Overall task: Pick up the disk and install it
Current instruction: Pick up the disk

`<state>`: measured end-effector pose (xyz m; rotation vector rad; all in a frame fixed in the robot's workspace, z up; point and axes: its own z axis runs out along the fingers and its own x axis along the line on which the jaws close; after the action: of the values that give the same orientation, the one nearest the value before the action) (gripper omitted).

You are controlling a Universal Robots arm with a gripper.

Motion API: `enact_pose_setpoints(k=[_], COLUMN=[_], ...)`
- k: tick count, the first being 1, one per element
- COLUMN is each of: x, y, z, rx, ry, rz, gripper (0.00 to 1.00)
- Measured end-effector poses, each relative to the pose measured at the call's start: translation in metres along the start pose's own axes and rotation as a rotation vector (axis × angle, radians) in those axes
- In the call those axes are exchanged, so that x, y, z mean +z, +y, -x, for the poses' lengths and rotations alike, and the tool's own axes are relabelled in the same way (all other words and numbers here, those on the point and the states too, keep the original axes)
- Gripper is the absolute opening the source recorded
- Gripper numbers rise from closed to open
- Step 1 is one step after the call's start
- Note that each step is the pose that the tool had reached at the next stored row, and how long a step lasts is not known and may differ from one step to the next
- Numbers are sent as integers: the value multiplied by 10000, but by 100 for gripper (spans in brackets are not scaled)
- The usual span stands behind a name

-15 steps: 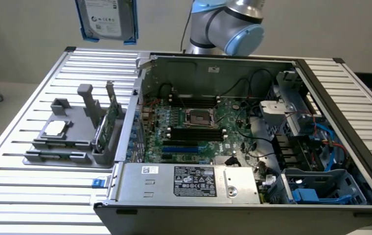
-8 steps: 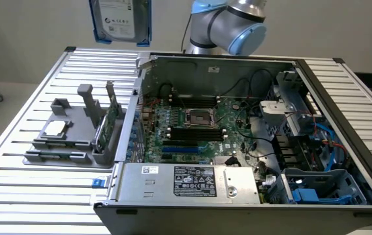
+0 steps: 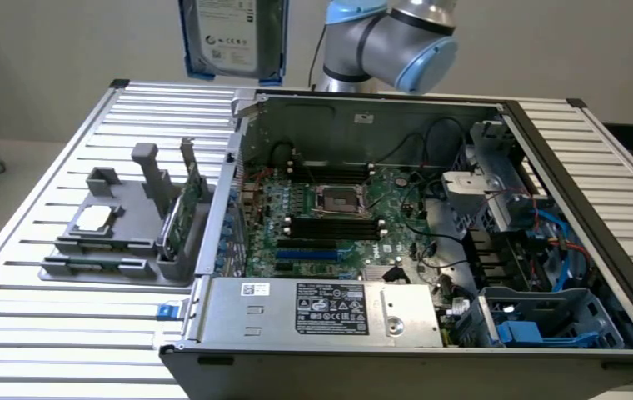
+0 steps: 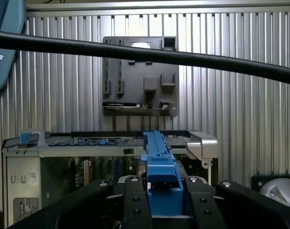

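Gripper (image 4: 161, 202) pinched on the blue-framed edge of the disk (image 3: 233, 37), one black finger (image 4: 135, 205) on each side. The disk juts straight out from the jaws, edge-on to the wrist camera. In the exterior view it hangs upright, label outward, high above the left end of the open computer case (image 3: 406, 208). The blue drive cage (image 3: 550, 321) sits at the case's near corner on the exterior view's right — well apart from the disk.
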<state>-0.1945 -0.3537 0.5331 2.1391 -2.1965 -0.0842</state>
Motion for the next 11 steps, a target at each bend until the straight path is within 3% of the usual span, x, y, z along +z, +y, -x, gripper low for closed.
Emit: enact_pose_setpoints(k=[11], x=[-64], y=[-458], z=[-219], rx=[-1], ry=[3], rz=[57], gripper=[33])
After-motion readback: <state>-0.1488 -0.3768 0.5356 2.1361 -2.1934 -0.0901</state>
